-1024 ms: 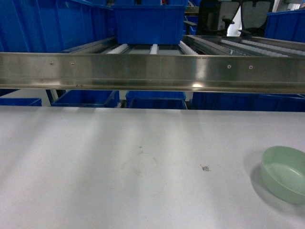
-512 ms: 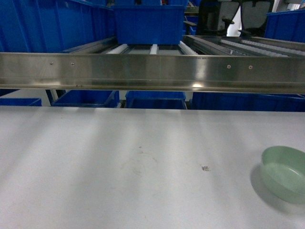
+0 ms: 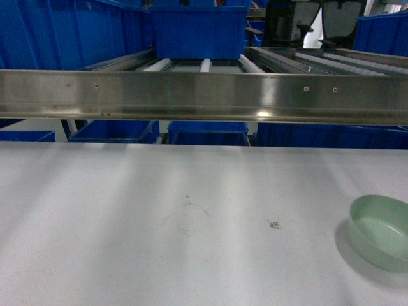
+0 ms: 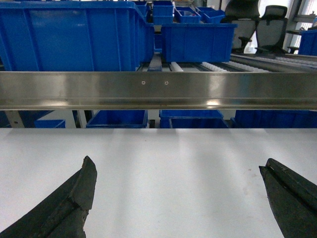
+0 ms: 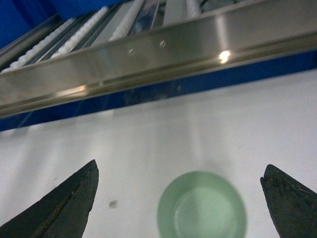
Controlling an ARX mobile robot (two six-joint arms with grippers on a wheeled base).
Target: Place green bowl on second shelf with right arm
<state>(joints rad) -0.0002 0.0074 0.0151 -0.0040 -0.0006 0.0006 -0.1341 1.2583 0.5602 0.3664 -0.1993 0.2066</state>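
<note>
The pale green bowl sits upright on the white tabletop at the far right of the head view, cut by the frame edge. In the right wrist view the green bowl lies below and between the spread fingers of my right gripper, which is open and holds nothing. My left gripper is open too, over bare tabletop. The second shelf, a steel rail with rollers behind it, runs across the back and carries a blue crate. Neither arm shows in the head view.
The white table reaches back to the shelf rail. Several blue crates stand on the racking, and more sit beneath it. A small dark mark lies on the table left of the bowl. Office chairs stand behind.
</note>
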